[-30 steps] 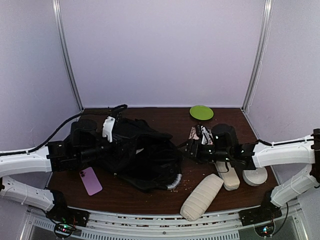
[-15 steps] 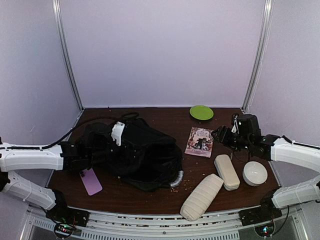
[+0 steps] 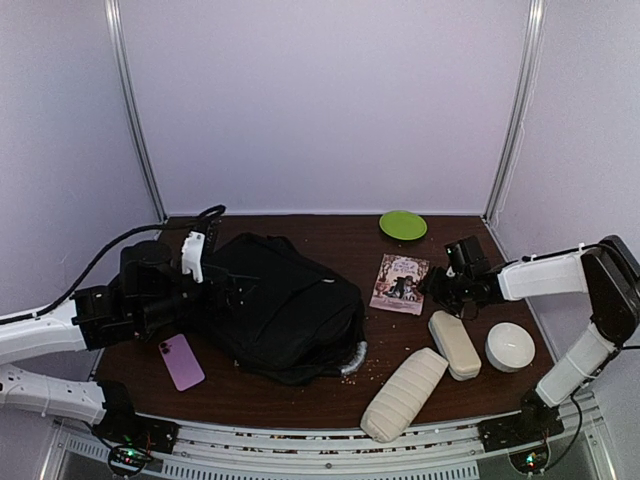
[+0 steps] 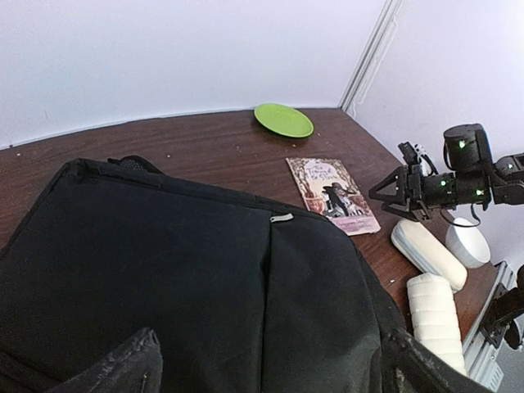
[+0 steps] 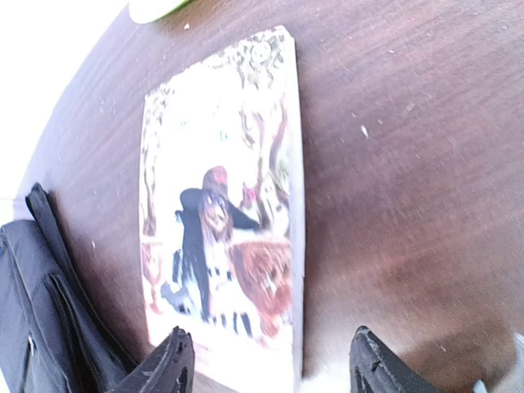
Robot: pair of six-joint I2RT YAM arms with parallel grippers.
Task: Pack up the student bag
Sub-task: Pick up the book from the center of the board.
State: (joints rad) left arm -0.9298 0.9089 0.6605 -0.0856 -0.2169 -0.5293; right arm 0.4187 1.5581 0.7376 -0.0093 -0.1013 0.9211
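The student bag (image 3: 285,305) is a large black backpack lying flat at left centre of the table. It fills the left wrist view (image 4: 205,278) and shows at the lower left of the right wrist view (image 5: 41,303). My left gripper (image 3: 213,283) hangs over the bag's left side, open (image 4: 270,377), with only bag fabric below its spread fingers. An illustrated book (image 3: 400,283) lies flat to the right of the bag. My right gripper (image 3: 436,286) is open (image 5: 270,368) low over the book's (image 5: 221,221) near corner, gripping nothing.
A green plate (image 3: 403,224) sits at the back. A purple phone (image 3: 181,361) lies by the bag's front left. A cream case (image 3: 454,344), a ribbed cream pouch (image 3: 404,393) and a white bowl (image 3: 510,347) lie at front right. Crumbs dot the wood near the bag.
My left gripper opened, let go of the bag and drew back left; the bag settled flatter. The right arm left the book flat, swung right, then dropped to the book's edge.
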